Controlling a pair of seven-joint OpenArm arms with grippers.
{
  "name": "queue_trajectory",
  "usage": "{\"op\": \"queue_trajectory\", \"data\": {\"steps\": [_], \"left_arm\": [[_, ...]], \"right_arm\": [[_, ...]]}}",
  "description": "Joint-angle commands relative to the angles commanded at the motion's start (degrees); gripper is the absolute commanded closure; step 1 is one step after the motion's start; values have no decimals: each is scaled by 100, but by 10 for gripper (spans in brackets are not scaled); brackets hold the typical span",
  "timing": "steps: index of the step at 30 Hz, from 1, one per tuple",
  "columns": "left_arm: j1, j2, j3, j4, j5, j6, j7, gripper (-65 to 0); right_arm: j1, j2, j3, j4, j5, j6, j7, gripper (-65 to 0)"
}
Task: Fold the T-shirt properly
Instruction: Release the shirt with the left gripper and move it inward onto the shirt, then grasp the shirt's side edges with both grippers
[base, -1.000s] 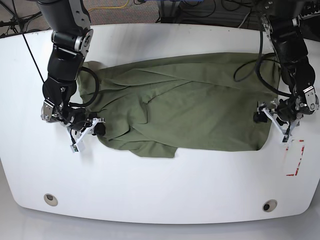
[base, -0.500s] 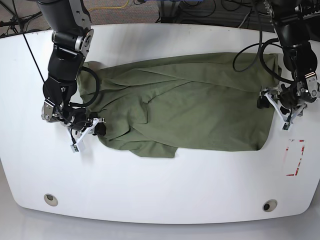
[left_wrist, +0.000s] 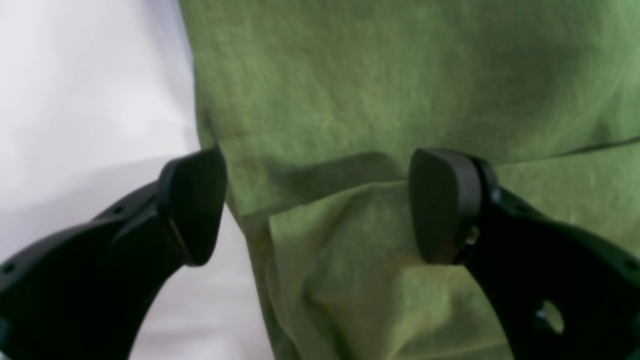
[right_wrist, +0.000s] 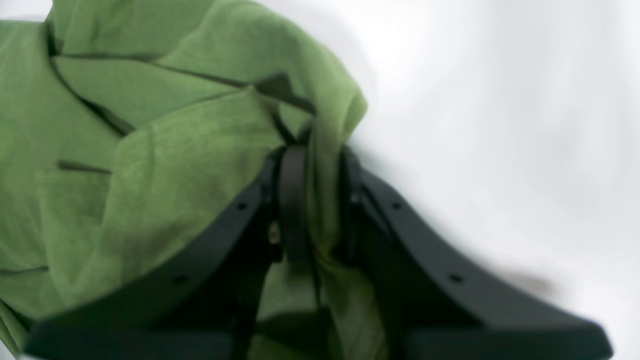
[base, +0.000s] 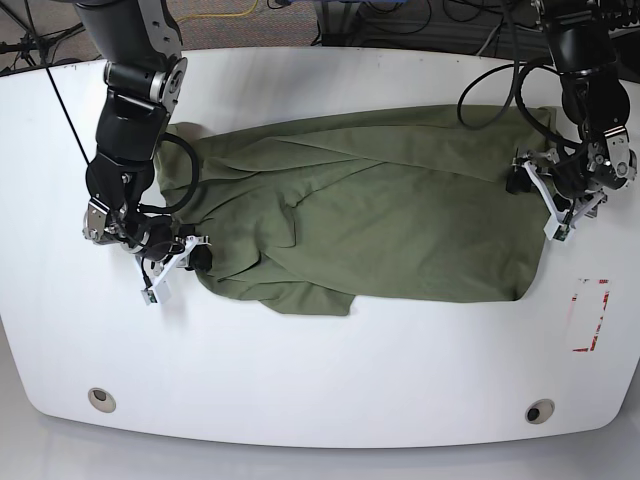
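T-shirt (base: 370, 215), olive green and rumpled, lies spread across the middle of the white table (base: 320, 370). My right gripper (right_wrist: 315, 200) is clamped on a bunched fold at the cloth's edge, on the base view's left, low against the tabletop. My left gripper (left_wrist: 315, 205) has its black pads (left_wrist: 442, 205) spread wide apart, straddling the shirt's opposite edge with nothing pinched between them. A red-and-white marking (base: 588, 315) sits on the table near that arm.
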Motion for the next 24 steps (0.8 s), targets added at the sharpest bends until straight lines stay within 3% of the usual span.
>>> {"op": "queue_trajectory", "data": {"steps": [10,24], "left_arm": [[-79,-18,-563,-185,0,-9,-9,-535],[-624,35,-571,-1099,-9,-18,-18,-535]], "right_arm": [[0,0,0,0,0,0,0,-97],[-9,0,-9,0,0,0,0,-97]]}}
